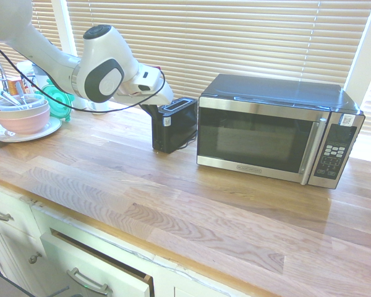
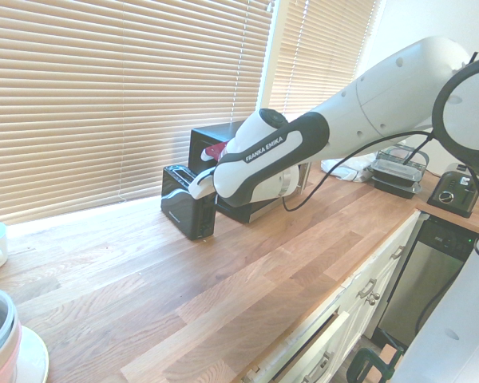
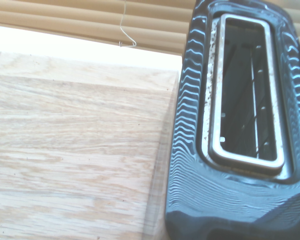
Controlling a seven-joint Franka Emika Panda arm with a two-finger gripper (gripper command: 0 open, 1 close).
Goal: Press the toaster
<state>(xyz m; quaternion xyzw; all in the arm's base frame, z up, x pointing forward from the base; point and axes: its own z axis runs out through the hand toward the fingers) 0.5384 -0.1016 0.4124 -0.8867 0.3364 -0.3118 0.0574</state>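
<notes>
gripper: fingers pressed together, nothing held, at toaster's end.
step: lever is to be pushed straight down w/ fingertips.
risk: toaster is tipped if pressed off-centre.

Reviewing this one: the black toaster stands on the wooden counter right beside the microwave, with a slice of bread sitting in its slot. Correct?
Not quite. The toaster slot is empty: the wrist view looks straight into it and shows only bare wire guides. The rest holds: it stands on the wooden counter right beside the microwave.
</notes>
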